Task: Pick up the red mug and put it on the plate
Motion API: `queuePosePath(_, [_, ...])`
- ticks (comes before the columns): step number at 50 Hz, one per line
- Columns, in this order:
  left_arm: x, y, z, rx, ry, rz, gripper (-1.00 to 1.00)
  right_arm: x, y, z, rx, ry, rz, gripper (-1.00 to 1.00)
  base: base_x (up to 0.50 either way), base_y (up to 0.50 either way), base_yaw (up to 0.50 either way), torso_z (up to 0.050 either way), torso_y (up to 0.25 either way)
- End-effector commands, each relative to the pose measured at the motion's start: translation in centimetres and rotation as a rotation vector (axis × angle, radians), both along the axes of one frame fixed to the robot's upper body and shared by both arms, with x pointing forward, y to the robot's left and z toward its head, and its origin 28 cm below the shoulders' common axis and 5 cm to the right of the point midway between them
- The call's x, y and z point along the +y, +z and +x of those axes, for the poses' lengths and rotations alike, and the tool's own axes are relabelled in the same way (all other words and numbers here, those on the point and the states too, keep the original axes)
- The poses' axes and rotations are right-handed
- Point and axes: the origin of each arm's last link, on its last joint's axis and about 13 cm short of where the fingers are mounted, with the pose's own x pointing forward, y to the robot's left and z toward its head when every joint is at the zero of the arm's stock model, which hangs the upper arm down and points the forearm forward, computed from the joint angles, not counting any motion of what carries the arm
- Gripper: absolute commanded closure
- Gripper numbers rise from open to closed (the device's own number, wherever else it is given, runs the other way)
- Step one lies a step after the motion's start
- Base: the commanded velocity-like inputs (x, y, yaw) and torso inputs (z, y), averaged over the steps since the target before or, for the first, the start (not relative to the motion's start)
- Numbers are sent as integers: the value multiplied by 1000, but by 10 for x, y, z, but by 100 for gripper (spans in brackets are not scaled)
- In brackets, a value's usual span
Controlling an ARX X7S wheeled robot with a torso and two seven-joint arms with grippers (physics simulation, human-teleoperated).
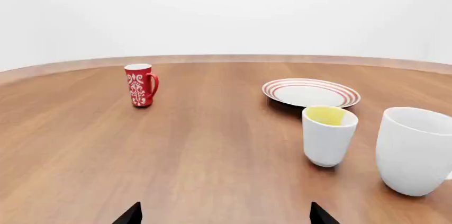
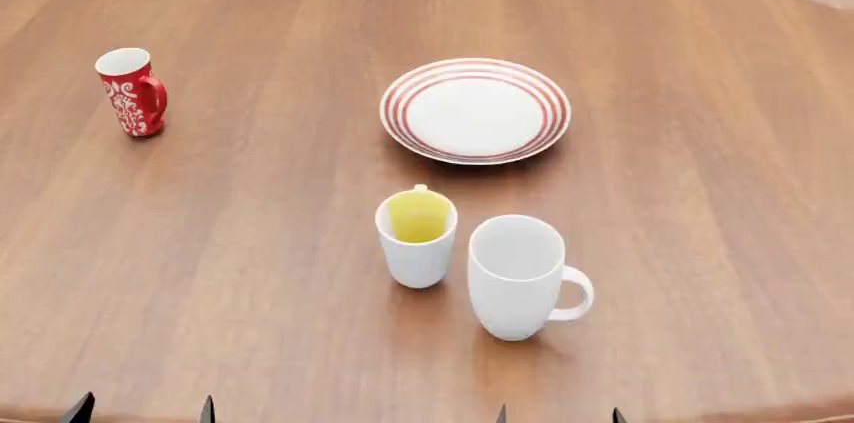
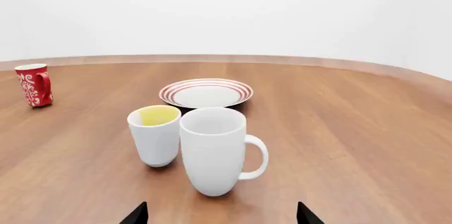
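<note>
The red mug (image 2: 132, 91) with white scroll pattern stands upright at the table's far left; it also shows in the left wrist view (image 1: 141, 84) and the right wrist view (image 3: 34, 84). The plate (image 2: 475, 110), white with red rings, lies empty at the table's middle back, seen too in the wrist views (image 1: 310, 92) (image 3: 205, 92). My left gripper (image 2: 143, 411) is open and empty at the near edge, far from the red mug; only its tips show (image 1: 224, 216). My right gripper (image 2: 558, 415) is open and empty, near the front edge (image 3: 220, 214).
A white mug with yellow inside (image 2: 416, 238) and a larger plain white mug (image 2: 521, 276) stand close together in front of the plate, just ahead of my right gripper. The round wooden table (image 2: 240, 243) has its curved rim at the back.
</note>
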Motion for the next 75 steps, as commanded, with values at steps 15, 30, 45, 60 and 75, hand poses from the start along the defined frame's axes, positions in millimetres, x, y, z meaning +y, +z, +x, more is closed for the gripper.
queuePosePath(15, [-1,-3,5,23,12,6,-100,0,0,2,2,-12,-11,-100,0,0,0,0,0])
queuePosePath(30, [-7,82,31,-30,-67,-2,-100,-3,102,23,-61,36,-2,-100,0,0,0,0,0])
queuePosePath(45, [-6,110,39,-78,-50,13,-100,-10,142,41,-103,-5,-17,-100,0,0,0,0,0])
queuePosePath(60, [-3,109,42,-76,-37,14,-100,-78,178,80,-113,-436,30,-100,0,0,0,0,0])
queuePosePath(75, [-2,109,43,-77,-32,12,-100,-81,184,80,-96,-416,-11,-100,111,0,0,0,0])
